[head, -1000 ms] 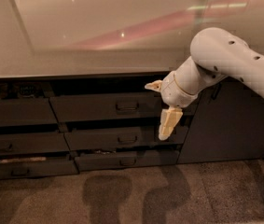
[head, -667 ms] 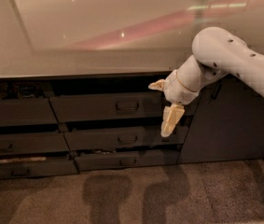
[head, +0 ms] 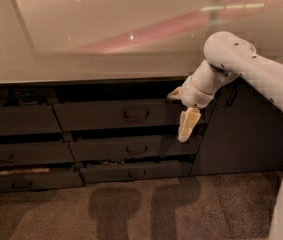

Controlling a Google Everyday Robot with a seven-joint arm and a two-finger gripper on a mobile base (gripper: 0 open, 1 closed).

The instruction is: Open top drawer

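The top drawer (head: 106,116) is the wide dark grey front just under the counter, with a small loop handle (head: 136,115) at its centre. A dark gap runs above its front. My gripper (head: 187,124) hangs from the white arm (head: 231,59) and points down in front of the drawer's right end, to the right of the handle and apart from it. It holds nothing that I can see.
Two narrower drawers (head: 136,148) (head: 137,173) sit below the top one, each stepped out a little. More drawers (head: 16,121) stand at the left. A tall grey door panel (head: 246,134) with a vertical handle (head: 229,96) is at the right. A pale counter (head: 106,39) runs above, carpet (head: 146,209) below.
My gripper has drifted slightly to the right and a little downward. The drawers have not moved.
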